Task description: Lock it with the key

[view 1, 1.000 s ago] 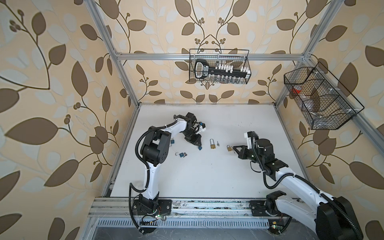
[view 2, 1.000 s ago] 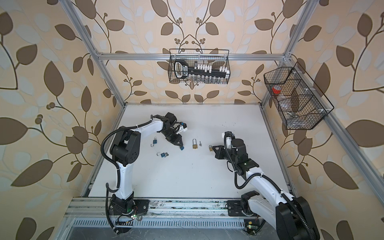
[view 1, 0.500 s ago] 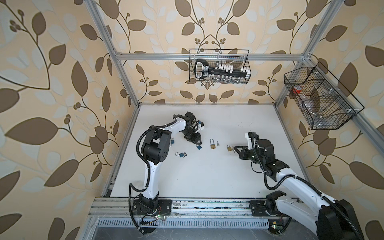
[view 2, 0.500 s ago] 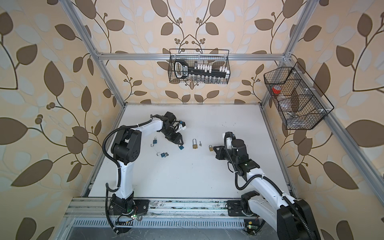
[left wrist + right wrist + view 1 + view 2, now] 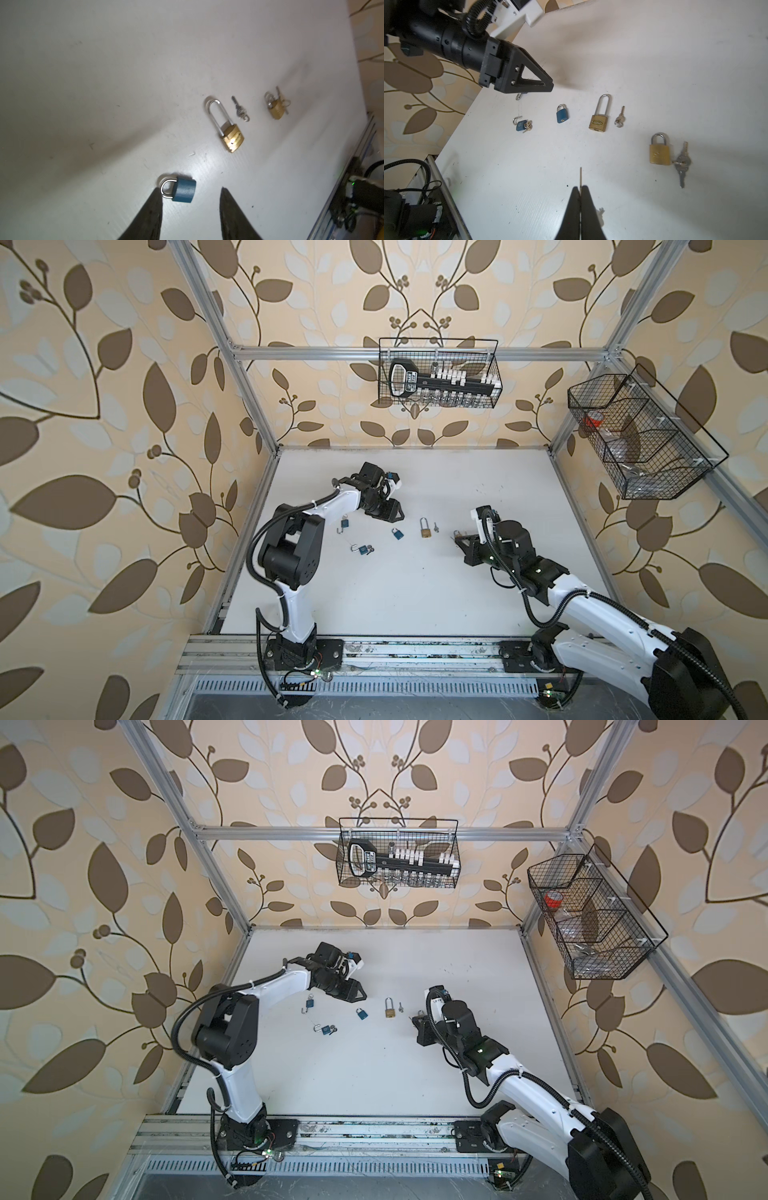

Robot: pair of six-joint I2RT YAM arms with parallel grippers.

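Left tool [image 5: 190, 189] gapes; right tool [image 5: 580, 187] pinched tight.

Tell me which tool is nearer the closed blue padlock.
Left. The left tool hangs open close above the closed blue padlock, which shows between its fingertips. The right tool, shut on a thin key, is farther off, past the long-shackle brass padlock.
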